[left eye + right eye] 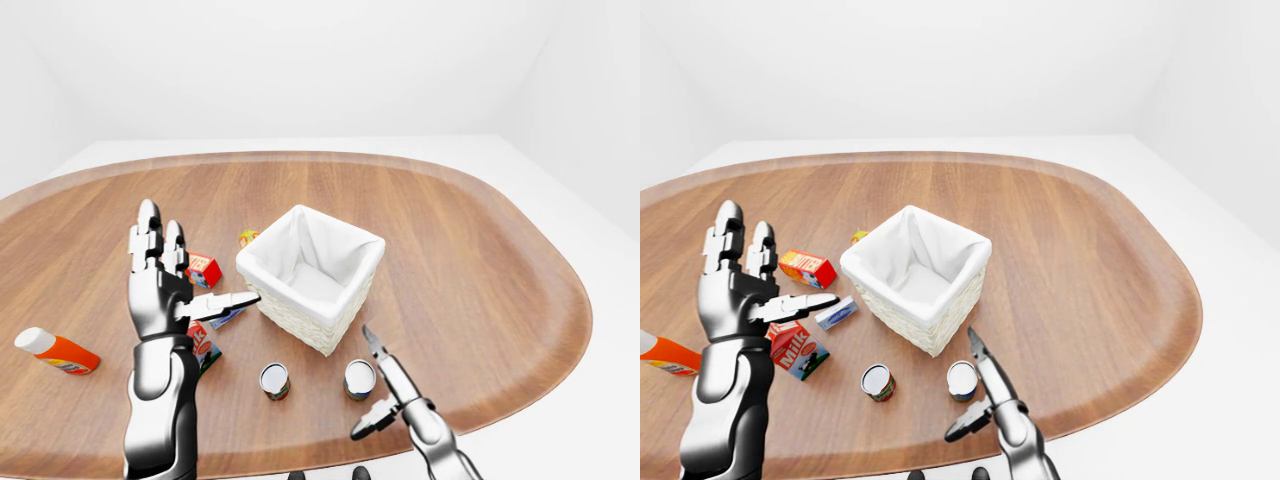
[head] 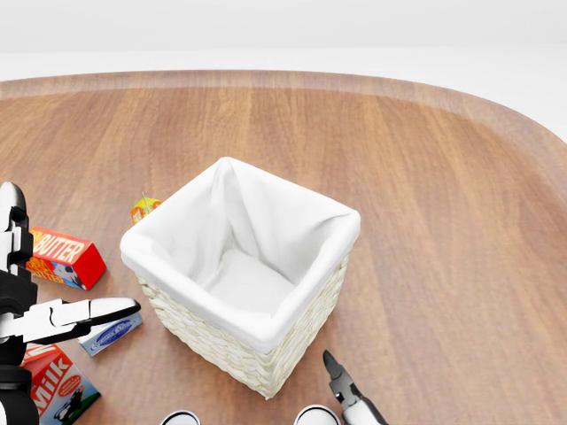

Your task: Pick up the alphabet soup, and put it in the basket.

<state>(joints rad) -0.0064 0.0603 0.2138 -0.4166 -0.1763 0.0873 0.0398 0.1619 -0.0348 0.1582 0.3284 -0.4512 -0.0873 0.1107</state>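
the left-eye view shows an orange bottle with a white cap [image 1: 57,352] lying near the left edge of the oval wooden tabletop [image 1: 480,250]; the right-eye view cuts most of it off and the head view omits it. the chrome left hand [image 1: 735,290] is raised over the left part of the tabletop, fingers straight and spread, thumb pointing right, gripping nothing. a red butter box [image 2: 64,258] lies just right of the fingers. below it, a small blue and white packet [image 1: 836,314] lies beside the thumb tip, and a red and green milk carton [image 1: 798,351] lies beneath the hand; the left-eye view hides most of that carton behind the forearm. a small yellow and orange item [image 2: 144,209] sits at the basket's upper left corner, too small to identify.

the white-lined woven basket [image 1: 300,318] stands near the tabletop's centre; its lining is bare in the head view.

two upright cans stand near the bottom edge of the tabletop, below the basket: the left can with a red and green label [image 1: 877,382], and the alphabet soup can [image 1: 962,380] to its right. the head view shows only their top rims. the right hand [image 1: 985,395] is beside the alphabet soup can, fingers splayed, one pointing up at the basket, grasping nothing; contact with the can cannot be determined.
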